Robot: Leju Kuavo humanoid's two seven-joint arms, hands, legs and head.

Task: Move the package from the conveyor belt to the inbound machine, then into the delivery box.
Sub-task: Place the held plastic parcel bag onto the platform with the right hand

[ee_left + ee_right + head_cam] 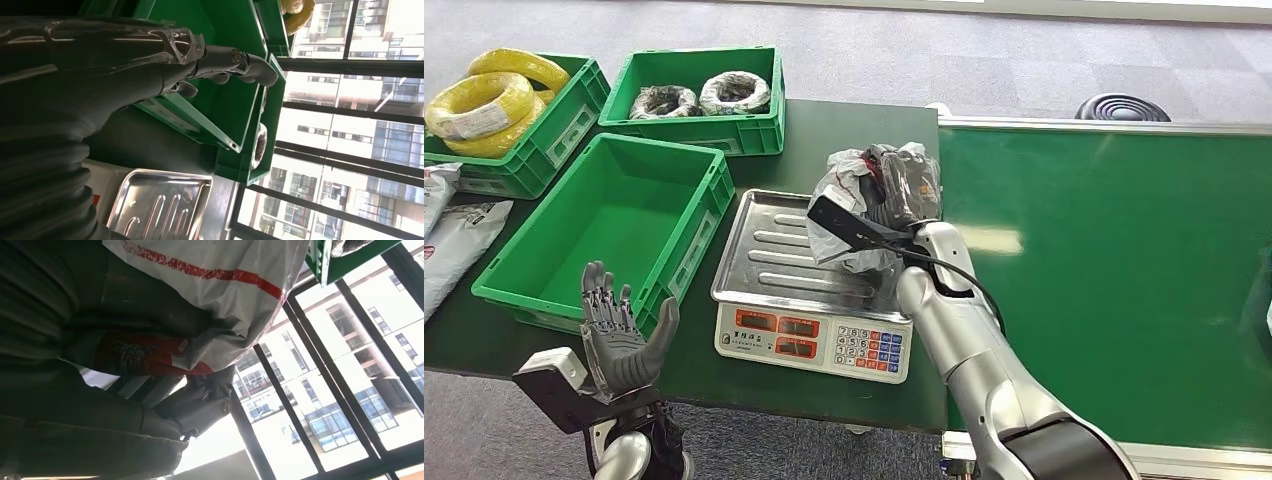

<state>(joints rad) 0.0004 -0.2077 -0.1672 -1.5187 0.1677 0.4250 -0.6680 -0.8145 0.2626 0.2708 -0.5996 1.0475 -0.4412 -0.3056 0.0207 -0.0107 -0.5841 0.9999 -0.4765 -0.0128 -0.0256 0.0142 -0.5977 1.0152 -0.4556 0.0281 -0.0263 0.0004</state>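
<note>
Right hand point(902, 195) around package point(849, 200)

Dark green worktop point(844, 130) carries a weighing scale point(814, 340) with steel tray near its front edge, an empty green crate point(674, 215) just left of it, and two more green crates behind: one with yellow cable coils point(484, 100), one with two bagged dark coils point(699, 97). White bags point(454, 235) lie at the far left. Green conveyor belt point(1114, 280) butts against the worktop's right side.
</note>
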